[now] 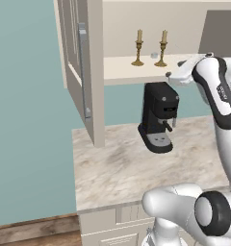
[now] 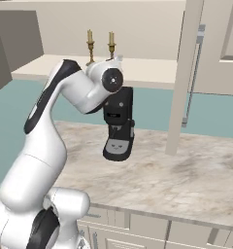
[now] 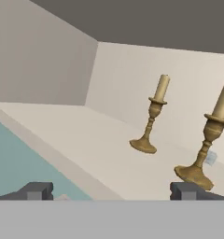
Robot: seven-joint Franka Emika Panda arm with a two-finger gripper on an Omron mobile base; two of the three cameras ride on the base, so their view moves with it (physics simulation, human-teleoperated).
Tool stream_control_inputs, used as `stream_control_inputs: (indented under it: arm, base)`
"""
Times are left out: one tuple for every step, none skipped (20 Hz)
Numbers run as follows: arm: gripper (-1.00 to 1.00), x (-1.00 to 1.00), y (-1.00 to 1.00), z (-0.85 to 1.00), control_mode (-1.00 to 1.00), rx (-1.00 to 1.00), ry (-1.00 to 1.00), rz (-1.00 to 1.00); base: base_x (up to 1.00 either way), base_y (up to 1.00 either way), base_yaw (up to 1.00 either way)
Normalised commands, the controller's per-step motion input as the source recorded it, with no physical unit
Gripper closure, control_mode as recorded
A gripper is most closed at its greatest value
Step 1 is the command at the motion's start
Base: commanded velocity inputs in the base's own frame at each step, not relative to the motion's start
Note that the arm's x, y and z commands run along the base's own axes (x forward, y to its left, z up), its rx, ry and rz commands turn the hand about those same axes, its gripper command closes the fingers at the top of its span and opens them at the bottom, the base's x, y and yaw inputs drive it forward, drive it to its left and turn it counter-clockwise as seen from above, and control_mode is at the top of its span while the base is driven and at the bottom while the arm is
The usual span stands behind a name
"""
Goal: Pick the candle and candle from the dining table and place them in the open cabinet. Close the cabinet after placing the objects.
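Both candles stand upright on the cream shelf [image 1: 120, 68] of the open cabinet: a left candle [image 1: 138, 48] [image 2: 90, 44] [image 3: 152, 116] and a right candle [image 1: 161, 48] [image 2: 111, 44] [image 3: 208, 140], each a pale-yellow stub in a brass stick. My gripper [image 1: 170, 75] [image 3: 113, 191] hovers at the shelf's front edge, just right of and in front of the right candle. It is open, with its fingertips [image 3: 37, 190] wide apart and nothing between them. The dining table is out of view.
A cabinet door [image 1: 79, 72] with a silver bar handle hangs open at the left, another door [image 2: 186, 73] at the right. A black coffee machine [image 1: 158, 115] [image 2: 118, 126] stands on the marble counter [image 1: 117, 168] under the shelf.
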Motion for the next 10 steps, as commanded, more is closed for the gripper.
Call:
stream_control_inputs:
  arm:
    - [-1.0,-0.63,0.0,-0.01,-1.0,0.0,-0.03,-0.03]
    - [-1.0,-0.65,0.0,0.0,-1.0,0.0,-0.03,-0.03]
    - [-1.0,-0.7,0.0,-0.02,-1.0,0.0,-0.02,-0.03]
    - [-1.0,-0.73,0.0,-0.07,-1.0,0.0,0.0,-0.02]
    - [-1.0,-0.74,0.0,-0.08,-1.0,0.0,0.0,-0.02]
    - [-1.0,-0.7,0.0,-0.09,-1.0,0.0,0.0,-0.02]
    - [-1.0,-0.71,0.0,-0.11,-1.0,0.0,0.0,-0.01]
    - [-1.0,-0.71,0.0,-0.11,-1.0,0.0,-0.01,0.0]
    - [-1.0,-0.72,0.0,-0.07,-1.0,0.0,-0.02,0.0]
    - [-1.0,-0.73,0.0,-0.02,-1.0,0.0,-0.06,-0.01]
  base:
    - [0.0,0.0,0.0]
    - [0.0,0.0,0.0]
    - [0.0,0.0,0.0]
    - [0.0,0.0,0.0]
    - [0.0,0.0,0.0]
    - [0.0,0.0,0.0]
    - [0.0,0.0,0.0]
    - [0.0,0.0,0.0]
    - [0.0,0.0,0.0]
    - [0.0,0.0,0.0]
